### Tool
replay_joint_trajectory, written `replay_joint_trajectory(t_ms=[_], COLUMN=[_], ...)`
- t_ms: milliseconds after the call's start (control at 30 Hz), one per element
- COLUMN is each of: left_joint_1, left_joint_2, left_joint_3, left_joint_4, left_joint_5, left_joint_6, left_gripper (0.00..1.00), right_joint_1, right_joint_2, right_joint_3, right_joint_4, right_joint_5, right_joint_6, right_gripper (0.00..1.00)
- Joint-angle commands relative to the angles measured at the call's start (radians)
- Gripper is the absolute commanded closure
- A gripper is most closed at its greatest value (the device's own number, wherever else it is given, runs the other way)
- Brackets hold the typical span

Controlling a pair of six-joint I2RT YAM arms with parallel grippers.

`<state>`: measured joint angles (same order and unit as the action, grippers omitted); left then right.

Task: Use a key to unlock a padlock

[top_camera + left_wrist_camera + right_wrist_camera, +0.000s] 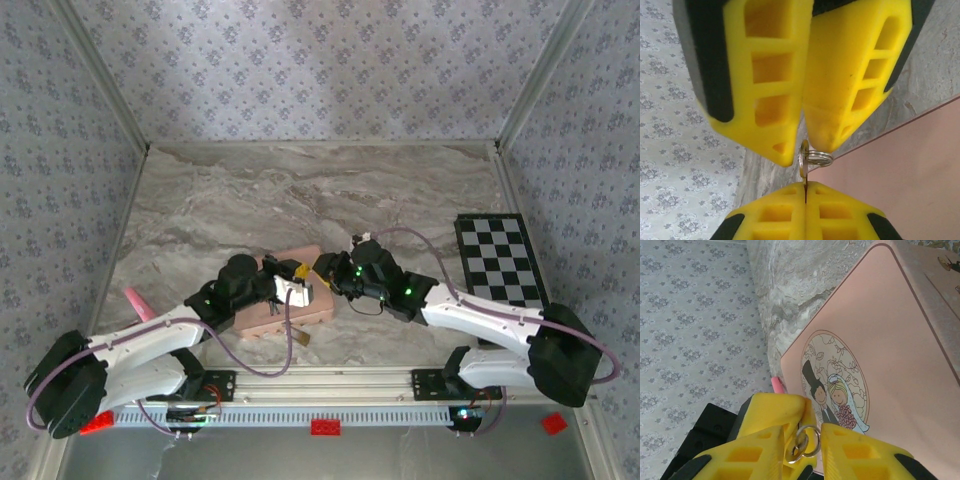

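**Key held by the left gripper above the pink tin**

The left gripper [805,187] has its jaws pressed together on the key [804,179], a thin dark sliver. The right gripper [809,436] has its jaws narrow, closing around the key's brass head [802,159], which is seen edge-on. The key is well away from the padlock. A silver ring [819,158] hangs from the key. Both grippers meet over the pink tin [890,365], near the centre of the table [300,190].

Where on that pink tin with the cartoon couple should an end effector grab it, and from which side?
Probably across its two long side walls, from straight above: the pink tin lies flat on the table, lid up, and that is its narrower span.
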<state>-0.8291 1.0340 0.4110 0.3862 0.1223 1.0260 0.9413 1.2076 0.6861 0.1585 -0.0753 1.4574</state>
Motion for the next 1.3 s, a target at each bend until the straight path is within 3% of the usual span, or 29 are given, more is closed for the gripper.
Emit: replay_joint_trajectory(t_ms=[0, 600, 833, 933, 1100, 1267], left_joint_1=[-0.013, -0.026, -0.023, -0.014, 0.012, 0.069], left_joint_2=[0.01, 0.015, -0.011, -0.057, -0.181, -0.313], left_joint_3=[0.039, 0.035, 0.015, 0.017, 0.029, 0.105], left_joint_4=[-0.006, 0.002, 0.06, 0.057, 0.027, -0.19], left_joint_5=[0.0, -0.01, -0.004, 0.015, 0.007, -0.172], left_joint_6=[0.021, 0.019, -0.073, -0.192, -0.512, -0.986], left_gripper=[1.0, 1.0, 0.72, 0.65, 0.65, 0.62], right_joint_1=[0.004, -0.01, -0.036, -0.084, -0.169, -0.2], right_joint_2=[0.014, -0.027, -0.052, -0.067, -0.093, -0.15], right_joint_3=[0.024, 0.01, 0.008, 0.003, -0.015, -0.073], right_joint_4=[0.026, -0.028, -0.043, -0.033, 0.041, 0.088], right_joint_5=[-0.02, 0.02, 0.013, -0.041, -0.186, -0.255], right_joint_6=[0.02, -0.007, -0.072, -0.164, -0.417, -0.663], right_gripper=[0.75, 0.94, 1.0, 1.0, 1.0, 1.0])
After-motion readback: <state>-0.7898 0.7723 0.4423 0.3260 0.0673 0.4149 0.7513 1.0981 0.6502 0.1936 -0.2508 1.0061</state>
